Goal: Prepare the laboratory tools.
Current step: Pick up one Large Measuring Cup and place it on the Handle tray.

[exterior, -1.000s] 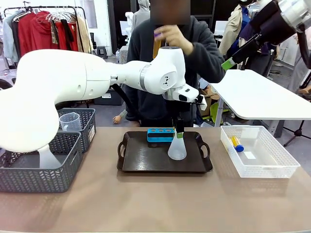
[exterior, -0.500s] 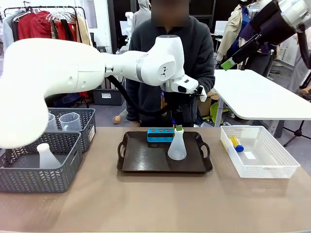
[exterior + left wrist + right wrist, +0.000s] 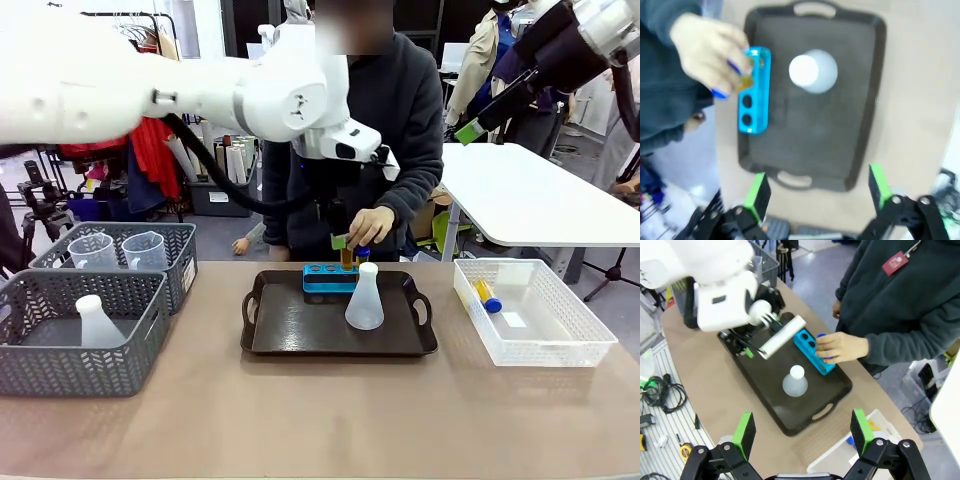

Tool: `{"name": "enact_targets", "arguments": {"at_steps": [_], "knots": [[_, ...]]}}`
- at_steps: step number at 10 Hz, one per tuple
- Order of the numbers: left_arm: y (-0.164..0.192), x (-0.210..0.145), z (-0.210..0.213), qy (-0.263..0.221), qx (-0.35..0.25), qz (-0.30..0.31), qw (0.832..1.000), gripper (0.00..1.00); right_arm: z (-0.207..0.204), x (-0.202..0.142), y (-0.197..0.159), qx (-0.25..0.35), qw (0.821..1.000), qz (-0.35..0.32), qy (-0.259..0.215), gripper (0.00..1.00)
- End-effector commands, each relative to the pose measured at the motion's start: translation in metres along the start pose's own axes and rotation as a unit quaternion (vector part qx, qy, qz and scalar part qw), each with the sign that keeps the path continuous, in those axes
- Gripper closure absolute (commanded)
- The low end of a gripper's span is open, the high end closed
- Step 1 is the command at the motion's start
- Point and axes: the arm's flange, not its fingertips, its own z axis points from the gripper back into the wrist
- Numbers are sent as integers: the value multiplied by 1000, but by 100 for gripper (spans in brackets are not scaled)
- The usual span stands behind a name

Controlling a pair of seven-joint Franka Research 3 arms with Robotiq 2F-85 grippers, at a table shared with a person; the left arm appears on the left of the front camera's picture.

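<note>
Left fingers (image 3: 817,187) spread wide, nothing between the green pads, hanging above the tray (image 3: 300,325), apart from the person's hand (image 3: 372,226). Clear of the flask (image 3: 365,300). Left arm (image 3: 200,90) stretched in from the left, high over the baskets (image 3: 60,370). Right fingers (image 3: 802,430) also spread wide and empty, held high over the right side of the surface (image 3: 300,420), well apart from everything on it.

Flask upright on the tray, a little right of its middle, gripped by nothing. Just behind it and to its left, the blue rack (image 3: 329,277), lying along the tray's far edge, holes up, two of them plainly empty in the left wrist view. Over the rack's right end, a tube (image 3: 347,259) of orange liquid pinched in the hand; seated in a hole or not, cannot tell. A second tube, blue-capped, also at that hand.

Right of the tray and apart from it, the white bin (image 3: 545,355), with another blue-capped tube (image 3: 487,296) lying near its left wall. Left of the tray, the two grey baskets, one behind the other. In the near one, a second flask (image 3: 97,322), upright. In the far one, two clear beakers (image 3: 147,250) side by side.
</note>
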Motion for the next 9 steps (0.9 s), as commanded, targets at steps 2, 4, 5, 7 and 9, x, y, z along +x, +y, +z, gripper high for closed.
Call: {"name": "enact_targets", "arguments": {"at_steps": [2, 4, 5, 7, 9], "knots": [[-31, -55, 53, -6, 40, 57, 998, 0, 1, 0, 0, 0, 1000, 0, -1, 0], [-40, -80, 92, -4, 87, 107, 990, 0, 1, 0, 0, 0, 1000, 0, -1, 0], [-44, -96, 114, 9, 108, 139, 984, 0, 1, 0, 0, 0, 1000, 0, -1, 0], [-45, -128, 141, 16, 145, 208, 967, 0, 1, 0, 0, 0, 1000, 0, -1, 0], [-36, -159, 160, 25, 162, 248, 955, 0, 1, 0, 0, 0, 1000, 0, -1, 0]]}}
